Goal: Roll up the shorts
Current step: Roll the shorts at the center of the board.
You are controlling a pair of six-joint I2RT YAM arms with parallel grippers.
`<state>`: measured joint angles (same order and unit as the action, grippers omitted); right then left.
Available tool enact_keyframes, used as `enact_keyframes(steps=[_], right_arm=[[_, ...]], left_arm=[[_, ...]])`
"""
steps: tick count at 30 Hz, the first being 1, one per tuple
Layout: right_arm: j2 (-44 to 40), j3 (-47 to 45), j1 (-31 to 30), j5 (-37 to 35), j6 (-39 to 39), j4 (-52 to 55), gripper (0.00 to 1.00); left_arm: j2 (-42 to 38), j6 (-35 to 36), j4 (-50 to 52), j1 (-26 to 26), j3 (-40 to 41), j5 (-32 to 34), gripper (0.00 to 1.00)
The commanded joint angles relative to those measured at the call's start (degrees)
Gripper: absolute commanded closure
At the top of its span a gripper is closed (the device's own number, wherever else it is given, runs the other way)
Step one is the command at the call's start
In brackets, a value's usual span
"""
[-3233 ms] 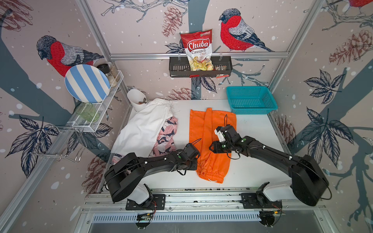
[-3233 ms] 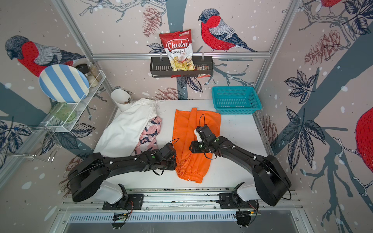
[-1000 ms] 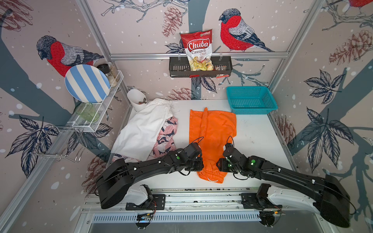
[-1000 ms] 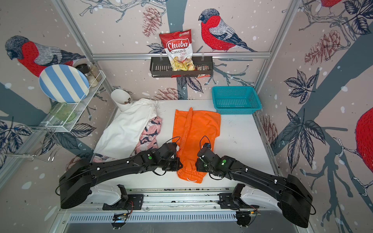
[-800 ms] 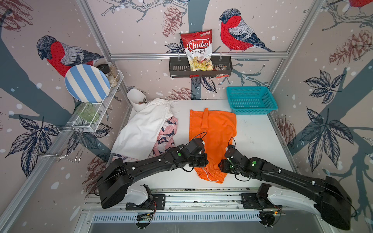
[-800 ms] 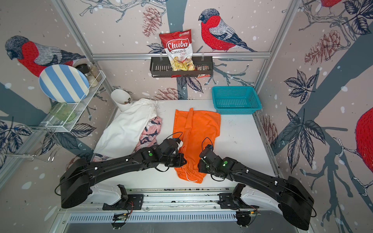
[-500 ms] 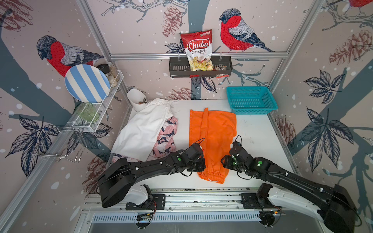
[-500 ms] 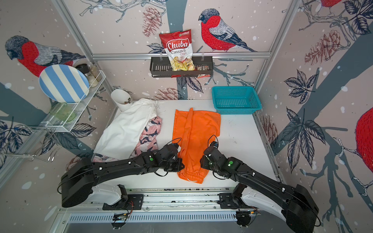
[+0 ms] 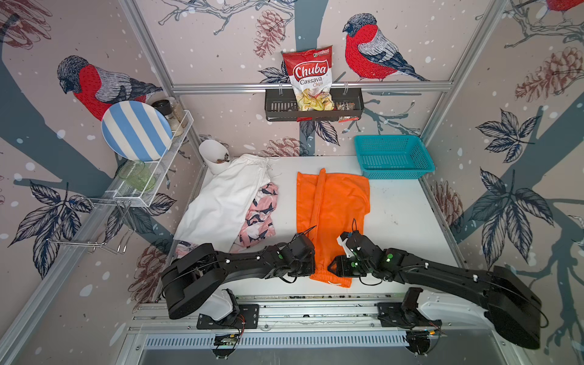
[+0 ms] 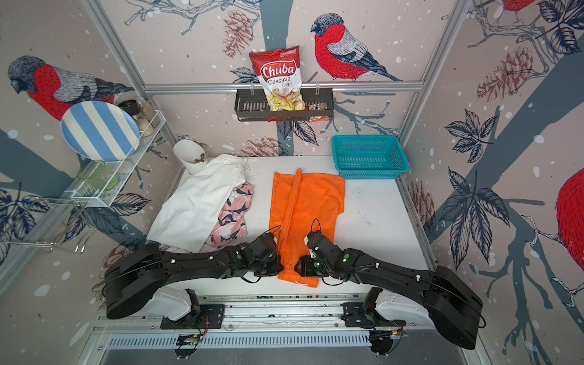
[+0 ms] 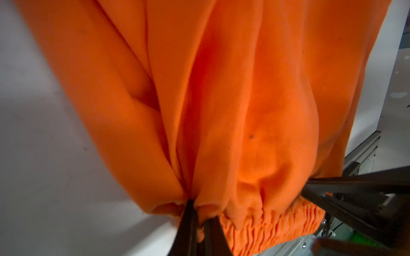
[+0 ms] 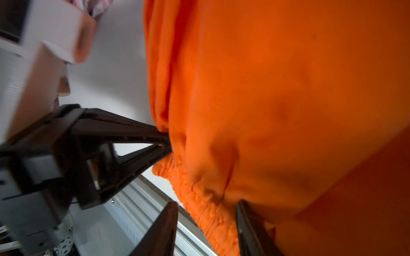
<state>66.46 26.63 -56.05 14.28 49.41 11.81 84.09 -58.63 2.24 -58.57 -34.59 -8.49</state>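
Observation:
The orange shorts lie folded lengthwise mid-table, elastic waistband toward the front rail. My left gripper is shut on a pinch of orange cloth at the waistband's left end. At the waistband's right end my right gripper stands open, its fingers straddling the gathered elastic. The white shorts lie at the left, partly over the pink patterned shorts.
A teal basket stands at the back right and a white cup at the back left. A wire rack with a striped plate hangs on the left wall. The metal front rail runs just below the waistband.
The left gripper closed on the cloth at the waistband's left end. The right gripper moved toward the front rail to the waistband's right end and its jaws narrowed.

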Motion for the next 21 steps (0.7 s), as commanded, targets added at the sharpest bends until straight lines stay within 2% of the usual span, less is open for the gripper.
enact_keyframes(steps=[1,3,6,12,17,21], right_arm=[[2.9,-1.4,1.0,-4.6,0.1,4.4,0.56],[5.0,-1.6,1.7,-7.5,-0.5,7.5,0.57],[6.6,0.5,1.5,-7.7,-1.4,9.2,0.57],[2.0,8.2,1.9,-9.1,-2.5,12.0,0.53],[4.4,15.3,4.6,-10.5,-5.7,13.2,0.53],[8.6,18.5,6.5,-8.8,-7.9,10.4,0.53]], left_arm=[[-1.0,-0.3,5.1,-0.1,-0.1,4.9,0.84],[-2.6,0.4,7.8,-0.1,-0.7,6.8,0.78],[-5.1,2.4,12.8,-0.1,-3.5,9.2,0.69],[-8.7,5.5,20.3,2.2,-7.6,13.8,0.66],[-10.2,8.1,18.5,7.9,-6.2,13.6,0.66],[-7.3,12.0,14.6,12.0,-6.8,11.9,0.66]])
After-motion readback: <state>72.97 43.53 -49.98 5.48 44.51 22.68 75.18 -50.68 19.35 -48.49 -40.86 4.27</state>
